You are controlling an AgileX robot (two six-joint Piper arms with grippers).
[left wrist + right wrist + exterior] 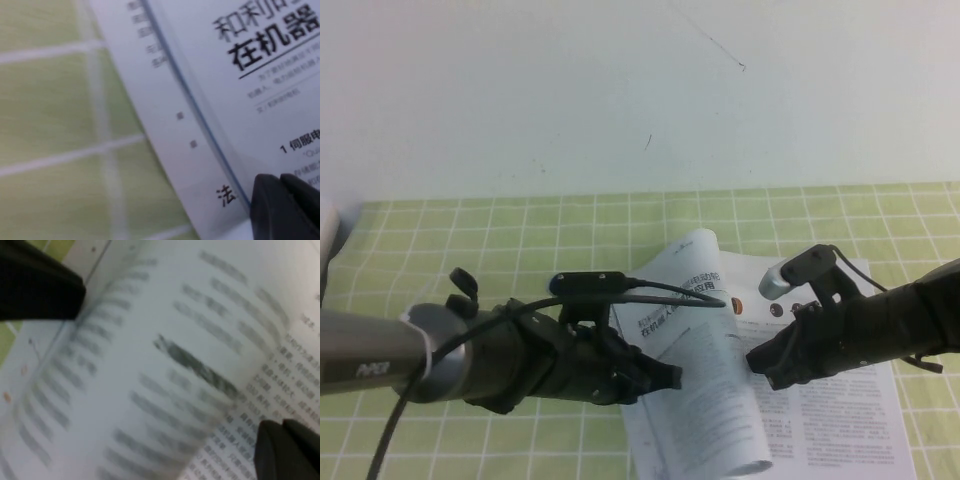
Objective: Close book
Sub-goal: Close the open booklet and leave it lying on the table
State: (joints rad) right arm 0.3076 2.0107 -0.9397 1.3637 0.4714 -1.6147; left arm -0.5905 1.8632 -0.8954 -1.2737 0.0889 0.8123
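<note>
An open book [825, 420] of white pages with black Chinese print lies on the green checked cloth, right of centre. Its left-hand leaf [705, 350] stands curled up and arches over toward the right page. My left gripper [672, 378] is shut, its tip pushed against the outer side of that leaf, at the leaf's edge [200, 125]. The left fingertips [265, 200] press together on the paper. My right gripper [755, 362] is shut too, hovering just over the right page [295, 350] beside the curled leaf [165, 365]. The right fingertips [272, 450] hold nothing.
The green cloth with white grid lines [520, 240] covers the table up to a white wall [620, 90]. A pale grey object [325, 240] pokes in at the far left edge. Black cables run along the left arm [520, 360].
</note>
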